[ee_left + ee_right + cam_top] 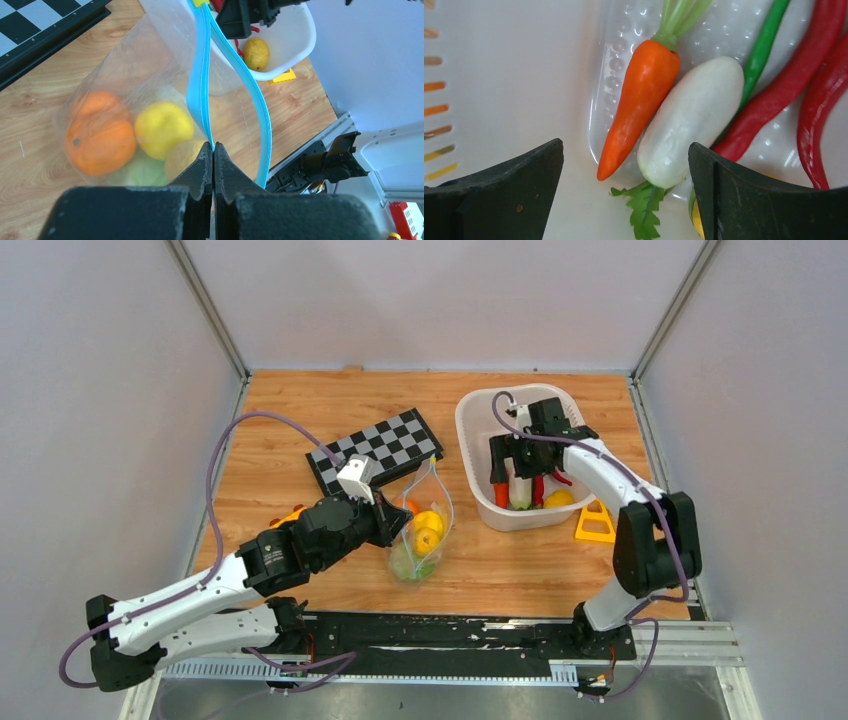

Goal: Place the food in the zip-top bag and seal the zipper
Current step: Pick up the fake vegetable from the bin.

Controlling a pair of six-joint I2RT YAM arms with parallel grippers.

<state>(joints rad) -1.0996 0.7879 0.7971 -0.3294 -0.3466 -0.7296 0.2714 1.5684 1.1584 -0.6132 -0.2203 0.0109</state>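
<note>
The right end effector (624,165), released and spread wide, hangs inside the basket (475,420), whose wall is close on its left. The carrot (639,100) and radish (694,120) lie touching below the gap between its fingers, with the peppers (784,95) just beside them. The left end effector (214,150) is clenched on the zipper (202,75) of the bag (425,530), which sits on the surface (300,400) between chessboard (375,445) and basket.

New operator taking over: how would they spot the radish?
Look in the white basket on the right, under the open right gripper. The radish lies between the carrot and the peppers; it is the only white piece there.
</note>
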